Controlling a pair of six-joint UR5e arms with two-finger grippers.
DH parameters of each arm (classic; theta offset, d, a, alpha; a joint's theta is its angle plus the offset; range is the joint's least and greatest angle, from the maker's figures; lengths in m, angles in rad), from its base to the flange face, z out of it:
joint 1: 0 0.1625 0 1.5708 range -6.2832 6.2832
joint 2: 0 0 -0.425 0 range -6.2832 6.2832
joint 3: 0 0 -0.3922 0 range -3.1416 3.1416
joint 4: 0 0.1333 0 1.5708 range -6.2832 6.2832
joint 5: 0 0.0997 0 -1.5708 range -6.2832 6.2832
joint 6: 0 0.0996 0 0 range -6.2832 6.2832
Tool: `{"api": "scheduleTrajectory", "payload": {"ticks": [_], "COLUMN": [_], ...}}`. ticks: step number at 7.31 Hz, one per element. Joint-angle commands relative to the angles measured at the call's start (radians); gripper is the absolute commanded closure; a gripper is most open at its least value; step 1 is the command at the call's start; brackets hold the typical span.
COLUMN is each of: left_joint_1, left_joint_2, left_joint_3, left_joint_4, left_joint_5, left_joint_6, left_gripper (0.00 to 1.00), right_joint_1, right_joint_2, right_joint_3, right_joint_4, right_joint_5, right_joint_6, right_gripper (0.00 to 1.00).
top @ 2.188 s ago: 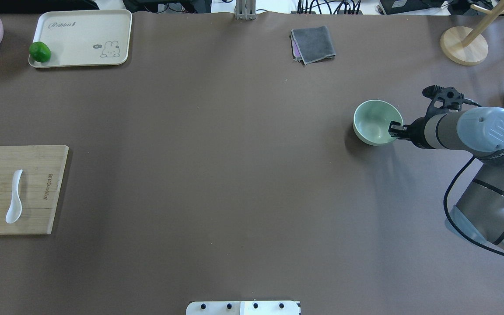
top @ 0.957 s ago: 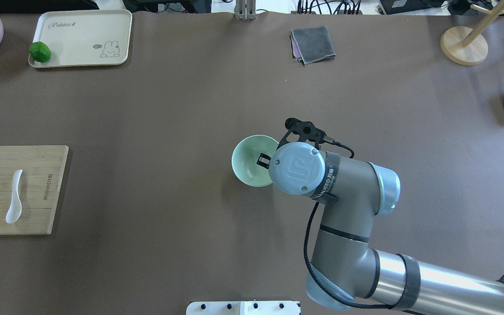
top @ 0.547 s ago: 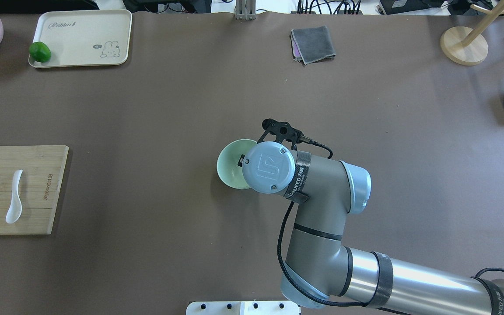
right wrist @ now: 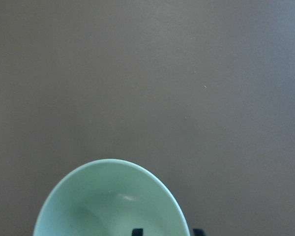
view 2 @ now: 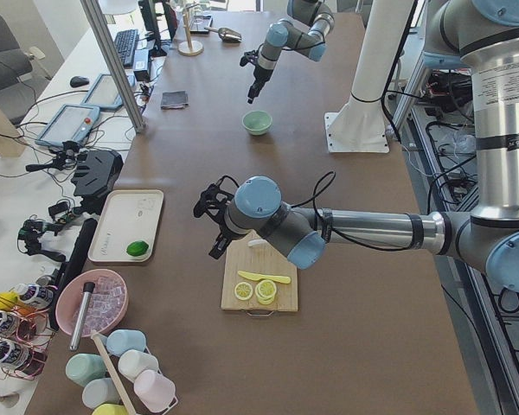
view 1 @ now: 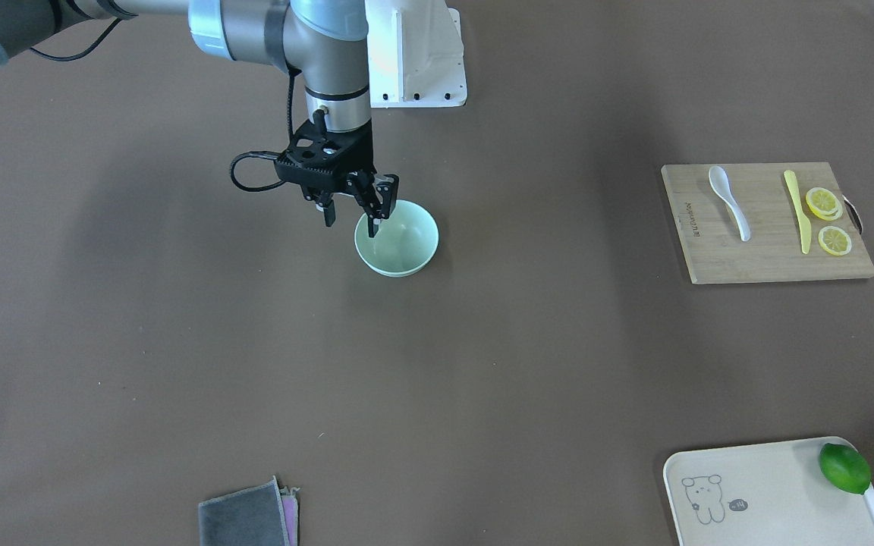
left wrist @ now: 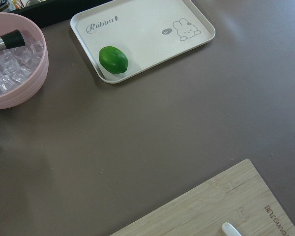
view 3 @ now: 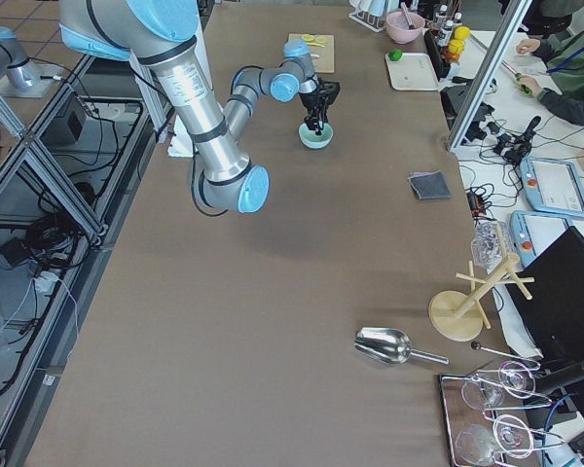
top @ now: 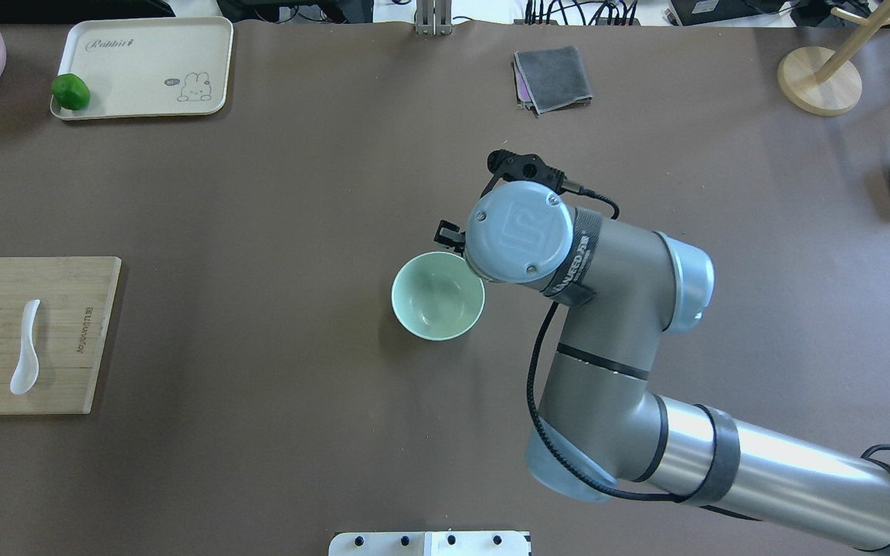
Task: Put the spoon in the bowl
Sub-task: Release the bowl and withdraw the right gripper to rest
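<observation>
1. Since the small white soup spoon (view 1: 729,201) is lying flat on the bamboo cutting board (view 1: 763,258), well apart from the round pale mint-green bowl (view 1: 397,241) sitting empty mid-table, I'd say the spoon pickup hasn't started yet.
2. The right gripper (view 1: 351,218) hangs at the bowl's rim with its jaws spread. One finger is over the inside, the other outside. The wrist camera shows the rim running between the two tips with slack, so as far as I can see it's gripping nothing.
3. The left gripper (view 2: 216,245) only shows in the side view, hovering over the board's edge. I honestly can't tell how far open it is. Its wrist camera catches just the tip of the spoon.
4. My guess for the next move is that the left arm drops onto the spoon's short thick handle, pinches it and carries it across. The right arm should probably clear off the bowl first.
5. The slim yellow plastic knife (view 1: 796,201) and some lemon slices (view 1: 824,203) share the board, and the knife is near the spoon, so aim matters. The cream tray (view 1: 771,493) with a green lime (view 1: 845,468), a pink bowl of ice (left wrist: 34,83) and a folded grey cloth (view 1: 243,522) sit well away from that route.
</observation>
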Motion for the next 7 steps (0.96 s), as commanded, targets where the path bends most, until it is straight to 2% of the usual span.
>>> {"api": "scheduleTrajectory", "payload": {"ticks": [1,2,4,5,7], "left_joint_1": [0.141,0.212,0.272,0.302,0.440], "left_joint_2": [0.047,0.076,0.121,0.124,0.124], "left_joint_3": [0.002,0.002,0.002,0.002,0.002], "left_joint_4": [-0.155,-0.207,-0.249,-0.251,-0.274], "left_joint_5": [0.094,0.181,0.223,0.251,0.362], "left_joint_6": [-0.319,-0.418,-0.539,-0.591,-0.740], "left_gripper": [0.02,0.02,0.05,0.07,0.09], "right_joint_1": [0.145,0.216,0.369,0.467,0.665], "right_joint_2": [-0.186,-0.286,-0.492,-0.598,-0.756], "right_joint_3": [0.190,0.235,0.226,0.220,0.205], "right_joint_4": [-0.016,0.016,0.279,0.343,0.351], "right_joint_5": [0.149,0.223,0.416,0.508,0.657], "right_joint_6": [-0.282,-0.408,-0.605,-0.726,-1.058], "right_gripper": [0.00,0.00,0.00,0.00,0.00]}}
